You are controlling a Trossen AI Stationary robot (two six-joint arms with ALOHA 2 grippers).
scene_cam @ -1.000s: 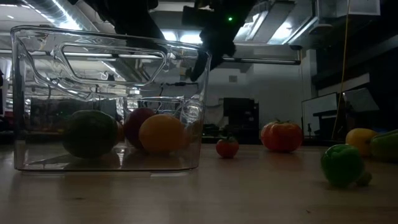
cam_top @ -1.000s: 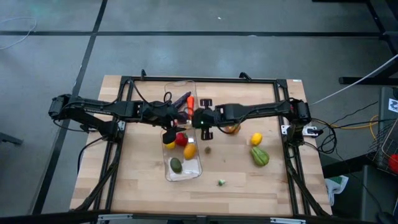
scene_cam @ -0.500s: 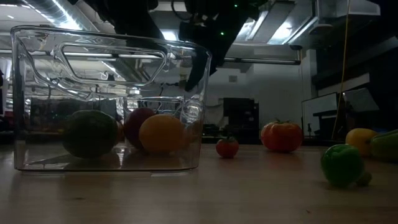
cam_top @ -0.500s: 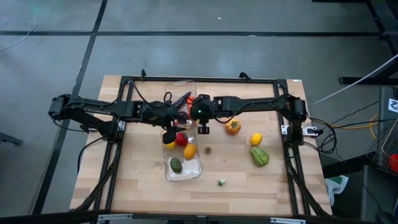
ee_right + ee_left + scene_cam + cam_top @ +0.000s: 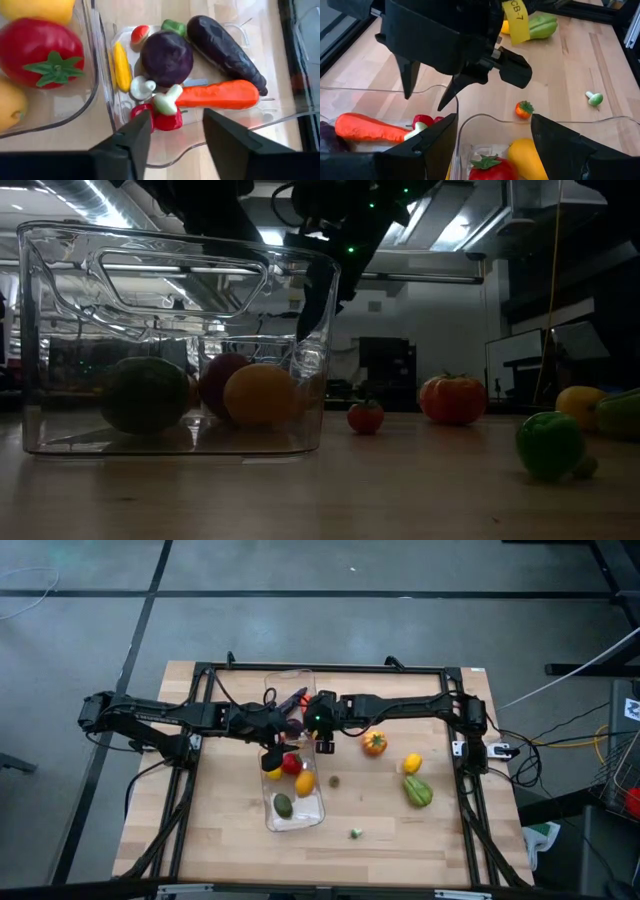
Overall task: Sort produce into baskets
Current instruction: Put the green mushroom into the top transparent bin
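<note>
Two clear baskets stand end to end, the far basket (image 5: 288, 680) and the near basket (image 5: 300, 820). In the far one lie an aubergine (image 5: 225, 47), a purple cabbage (image 5: 166, 57), a carrot (image 5: 220, 95), a mushroom (image 5: 141, 87) and a red pepper (image 5: 159, 117). The near one holds a tomato (image 5: 42, 50), a lemon, an orange (image 5: 305, 781) and an avocado (image 5: 284, 805). My right gripper (image 5: 175, 135) hangs open above the far basket's near end, the red pepper below its fingers. My left gripper (image 5: 492, 135) waits open over the near basket's far end.
Loose on the table to the right lie an orange pepper (image 5: 374, 743), a lemon (image 5: 411, 763), a green pepper (image 5: 417, 790), a tiny tomato (image 5: 334, 780) and a small green mushroom (image 5: 355, 833). A black frame (image 5: 330, 668) borders the table.
My right gripper has shifted slightly and come a little down above the far basket, and its fingers have opened.
</note>
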